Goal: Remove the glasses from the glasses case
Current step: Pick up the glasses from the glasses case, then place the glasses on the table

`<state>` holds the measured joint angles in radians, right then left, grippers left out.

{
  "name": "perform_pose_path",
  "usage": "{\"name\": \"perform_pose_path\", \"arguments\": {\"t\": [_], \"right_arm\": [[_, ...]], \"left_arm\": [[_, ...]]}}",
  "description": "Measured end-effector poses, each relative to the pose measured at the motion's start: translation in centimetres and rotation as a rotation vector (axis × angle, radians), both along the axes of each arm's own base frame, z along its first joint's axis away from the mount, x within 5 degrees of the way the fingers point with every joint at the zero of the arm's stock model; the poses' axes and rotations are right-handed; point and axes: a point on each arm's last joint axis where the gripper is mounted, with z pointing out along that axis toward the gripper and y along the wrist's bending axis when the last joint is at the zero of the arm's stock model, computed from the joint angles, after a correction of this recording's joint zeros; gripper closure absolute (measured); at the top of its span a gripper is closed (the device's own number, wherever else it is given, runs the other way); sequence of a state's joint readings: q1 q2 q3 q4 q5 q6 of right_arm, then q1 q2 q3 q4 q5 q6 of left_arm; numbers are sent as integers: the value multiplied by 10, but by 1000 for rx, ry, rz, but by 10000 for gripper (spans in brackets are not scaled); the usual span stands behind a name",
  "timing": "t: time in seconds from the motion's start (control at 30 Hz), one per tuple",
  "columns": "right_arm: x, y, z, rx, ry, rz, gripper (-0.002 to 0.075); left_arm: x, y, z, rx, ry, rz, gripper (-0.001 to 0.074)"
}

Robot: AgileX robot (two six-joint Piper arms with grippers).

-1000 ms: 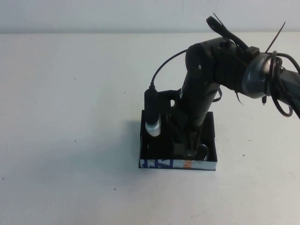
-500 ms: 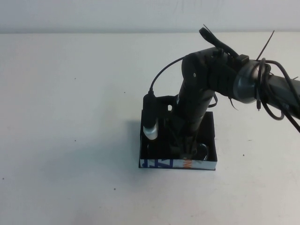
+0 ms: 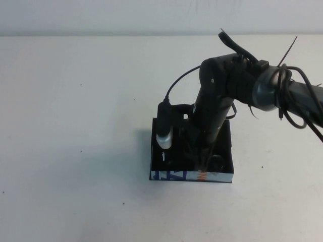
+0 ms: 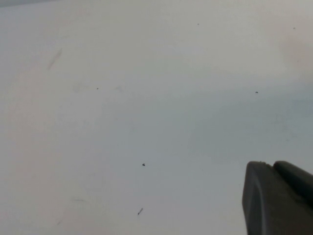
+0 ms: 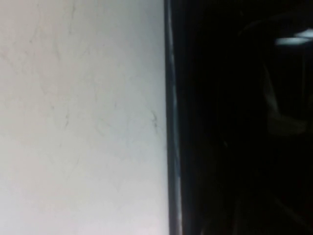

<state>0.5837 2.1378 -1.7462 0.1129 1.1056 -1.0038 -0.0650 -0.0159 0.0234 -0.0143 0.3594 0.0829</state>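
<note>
One arm works: the right pincer (image 3: 202,162) is down inside the glasses case (image 3: 174,176), reaching for the glasses (image 3: 217,162). I cannot tell its grip. Next it must pinch and lift. The left pincer (image 4: 279,198) waits over the bare surface (image 3: 75,126).

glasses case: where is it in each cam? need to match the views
High view: the glasses case sits at lower centre on the white table, the right end effector reaching down into it.
Left wrist view: not in it; only table and part of the left end effector.
Right wrist view: its dark side fills the right half, table on the left.
Shared landmark: the white table.
</note>
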Motion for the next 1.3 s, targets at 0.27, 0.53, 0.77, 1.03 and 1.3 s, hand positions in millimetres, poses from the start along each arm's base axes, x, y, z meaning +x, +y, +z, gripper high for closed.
{"name": "perform_pose_path", "arguments": {"t": [0.27,0.53,0.77,1.03,1.3], "right_arm": [[7,1,32,-2,-7,-92,706],[9,-19,111,171,-55,-483,707],[-19,-90,157,281,23,-927,707],[-96,-171,116,164,34,-1349,708],[-120,-190,45,197,-5,-1470,708]], "left_arm": [[0,0,0,0,0,0,740],[0,0,0,0,0,0,740],[0,0,0,0,0,0,739],[0,0,0,0,0,0,739],[0,0,0,0,0,0,739]]}}
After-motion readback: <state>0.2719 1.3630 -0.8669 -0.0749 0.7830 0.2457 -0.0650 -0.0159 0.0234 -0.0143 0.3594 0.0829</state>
